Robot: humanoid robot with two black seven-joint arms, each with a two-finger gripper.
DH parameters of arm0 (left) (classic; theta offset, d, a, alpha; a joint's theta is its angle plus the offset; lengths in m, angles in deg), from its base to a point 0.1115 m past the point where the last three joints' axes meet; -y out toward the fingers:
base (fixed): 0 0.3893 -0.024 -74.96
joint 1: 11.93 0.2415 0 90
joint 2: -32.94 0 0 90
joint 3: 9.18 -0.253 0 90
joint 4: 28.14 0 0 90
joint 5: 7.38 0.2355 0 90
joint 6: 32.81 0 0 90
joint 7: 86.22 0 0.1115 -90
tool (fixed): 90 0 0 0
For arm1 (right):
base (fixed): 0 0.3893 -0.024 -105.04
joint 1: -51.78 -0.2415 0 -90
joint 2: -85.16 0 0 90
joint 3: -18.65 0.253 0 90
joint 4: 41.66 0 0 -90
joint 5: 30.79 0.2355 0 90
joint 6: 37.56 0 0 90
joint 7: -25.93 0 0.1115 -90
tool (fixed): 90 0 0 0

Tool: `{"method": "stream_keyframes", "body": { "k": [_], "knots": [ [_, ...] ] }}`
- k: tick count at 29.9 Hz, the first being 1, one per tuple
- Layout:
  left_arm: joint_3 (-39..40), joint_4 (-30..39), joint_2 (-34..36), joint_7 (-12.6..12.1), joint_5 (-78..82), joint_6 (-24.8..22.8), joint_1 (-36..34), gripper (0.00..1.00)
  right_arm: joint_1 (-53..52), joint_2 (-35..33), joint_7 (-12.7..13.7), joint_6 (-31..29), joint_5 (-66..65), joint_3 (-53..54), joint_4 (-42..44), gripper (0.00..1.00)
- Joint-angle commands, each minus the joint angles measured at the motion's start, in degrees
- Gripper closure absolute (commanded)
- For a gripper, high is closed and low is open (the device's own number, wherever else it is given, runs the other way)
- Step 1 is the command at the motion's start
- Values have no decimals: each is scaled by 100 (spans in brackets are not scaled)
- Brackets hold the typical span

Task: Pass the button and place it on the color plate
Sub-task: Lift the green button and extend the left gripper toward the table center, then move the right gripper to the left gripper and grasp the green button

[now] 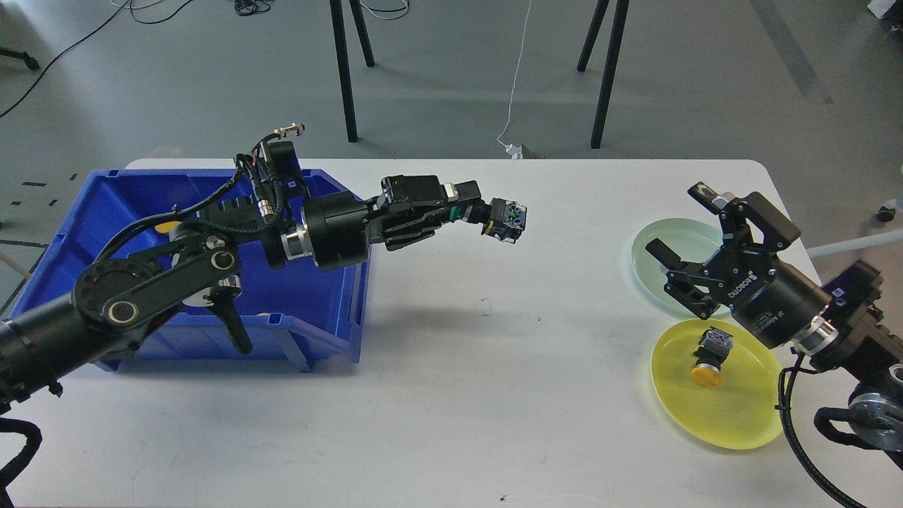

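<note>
White surface (451,395) fills our head view, with a blue bin (63,233) at the left and two plates at the right: a yellow plate (741,416) already carrying a yellow button (711,353), and a pale green plate (667,247) above it. Our left gripper (469,210) has its jaws closed on a green button (502,219) held in the air over the middle, well apart from our right gripper (681,271), whose jaws are wide and hold nothing; we judge the handover risky, since a poorly aligned grasp or an early release could drop the button onto the surface
</note>
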Motion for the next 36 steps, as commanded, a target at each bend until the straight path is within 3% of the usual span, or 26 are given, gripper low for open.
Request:
{"method": "stream_keyframes", "body": {
  "k": [1,14,36],
  "knots": [
    [58,0,-21,1,7,-1,51,91,-169,527,0,26,-528,-68,-6,1],
    [146,9,-38,1,-2,-1,121,91,-732,2030,0,298,-537,-798,529,1],
    [225,9,-56,1,-2,-1,200,91,-1119,2883,0,298,-467,-965,952,3]
  ]
}}
